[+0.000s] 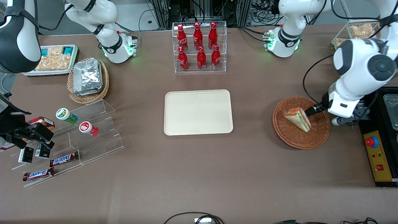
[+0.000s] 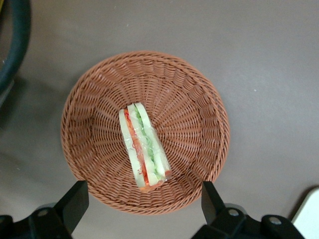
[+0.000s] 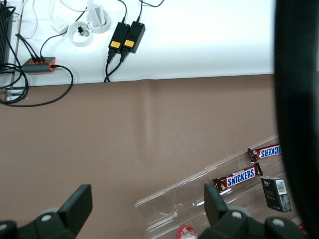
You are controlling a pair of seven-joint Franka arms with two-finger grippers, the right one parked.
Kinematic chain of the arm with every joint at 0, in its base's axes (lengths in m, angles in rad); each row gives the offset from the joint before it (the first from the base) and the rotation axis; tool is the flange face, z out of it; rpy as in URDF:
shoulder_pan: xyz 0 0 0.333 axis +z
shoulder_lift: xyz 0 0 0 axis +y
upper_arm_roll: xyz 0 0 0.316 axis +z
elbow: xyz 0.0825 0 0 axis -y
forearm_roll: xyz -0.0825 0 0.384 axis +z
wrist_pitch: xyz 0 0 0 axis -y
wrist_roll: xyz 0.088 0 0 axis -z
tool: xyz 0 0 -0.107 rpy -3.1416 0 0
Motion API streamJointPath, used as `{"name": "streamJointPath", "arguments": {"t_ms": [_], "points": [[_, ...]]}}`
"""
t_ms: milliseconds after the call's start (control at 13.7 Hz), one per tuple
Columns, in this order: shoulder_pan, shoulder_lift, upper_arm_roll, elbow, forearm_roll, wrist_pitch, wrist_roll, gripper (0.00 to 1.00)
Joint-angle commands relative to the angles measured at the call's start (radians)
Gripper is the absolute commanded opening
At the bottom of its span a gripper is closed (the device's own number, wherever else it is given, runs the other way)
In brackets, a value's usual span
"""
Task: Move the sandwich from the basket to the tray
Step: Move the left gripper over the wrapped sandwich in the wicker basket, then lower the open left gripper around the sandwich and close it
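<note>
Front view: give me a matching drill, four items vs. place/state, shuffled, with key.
Column 1:
1. sandwich
2. tray
3. gripper
4. red bottles

Column 2:
A. in a clear tiered rack, farther from the front camera than the tray
B. bare, mid-table
C. open, above the basket, fingers well above its rim
D. lying in the reddish-brown wicker basket

Pairs: 1-D, 2-B, 3-C, 4-A
</note>
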Motion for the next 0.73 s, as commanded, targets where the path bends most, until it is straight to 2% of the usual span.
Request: {"name": "streamJointPath", "arguments": {"t_ms": [0,366,659], "points": [[-0.011,-0.032,-0.015,-0.086,0.001,0.095,-0.132,1.00],[-0.010,-0.010,-0.015,-0.221,0.001,0.295,-0.241,1.00],[-0.010,0.050,-0.013,-0.246,0.004,0.376,-0.321,1.00]]}}
